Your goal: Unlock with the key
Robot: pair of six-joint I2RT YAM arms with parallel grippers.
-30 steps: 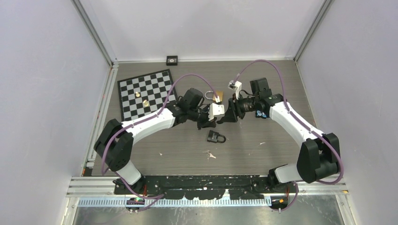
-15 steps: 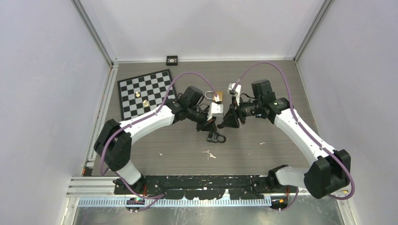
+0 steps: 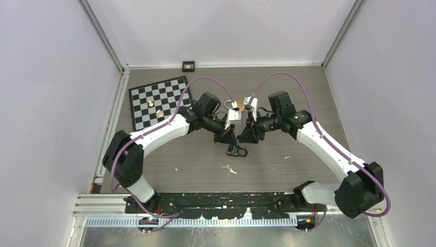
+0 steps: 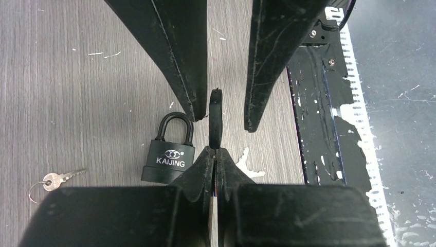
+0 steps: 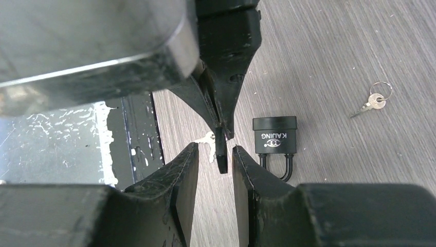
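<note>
My left gripper [image 4: 215, 149] is pinched tight on the key [image 4: 216, 121], a thin dark piece seen edge-on, sticking out past my fingertips and held up off the surface [image 4: 77, 77]. My right gripper [image 5: 215, 149] meets it head-on. Its jaws stand partly open, one finger on each side of the key's free end, with a sliver of gap showing on both sides, so it has hold of nothing.

From above, the two grippers meet tip to tip over the middle of the surface. The padlock [image 4: 167, 159] lies flat directly beneath them, a little toward the near edge. It is black, with both legs of its shackle seated in the body. A second, silver key on a ring [image 5: 373, 102] lies loose on the surface beside the padlock, apart from it. A checkerboard [image 3: 159, 103] sits toward the far left corner.
</note>
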